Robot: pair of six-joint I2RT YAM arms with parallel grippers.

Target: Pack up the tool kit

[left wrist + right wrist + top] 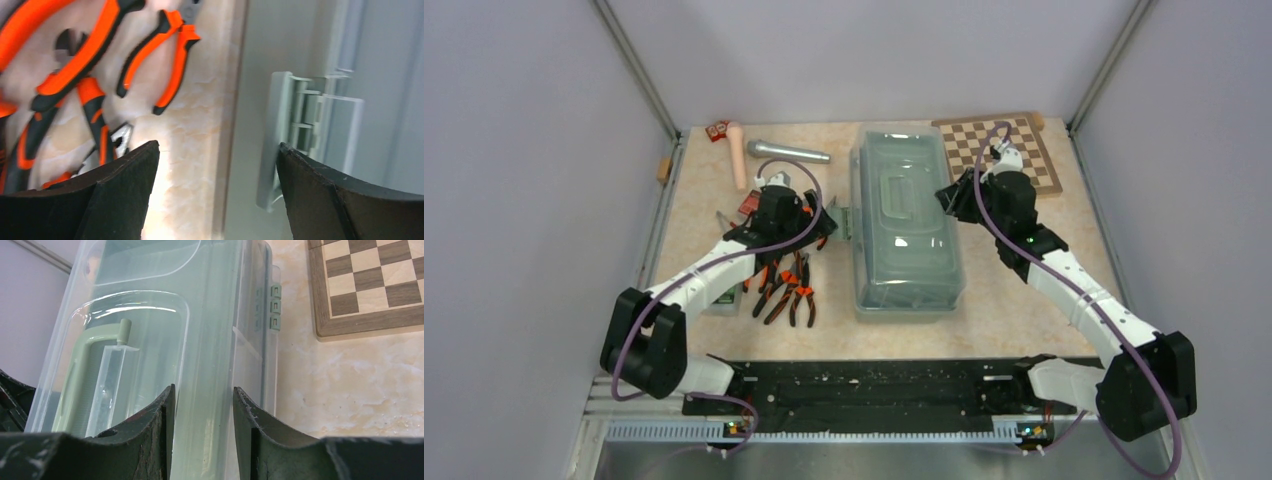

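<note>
Left hand (217, 147) is spread wide, gap lined up on the side latch (292, 125) of the toolbox (904, 225), which sits closed at centre of the tabletop (1014, 320). Pliers (789, 290) lie loose just left of the box. Right hand (203, 388) has fingers narrowly apart over the lid (150, 315) at its right edge; pinching or not, cannot tell. Likely just unlatched, as the latch stands swung out: draw the left hand clear, brace the box against sliding.
</note>
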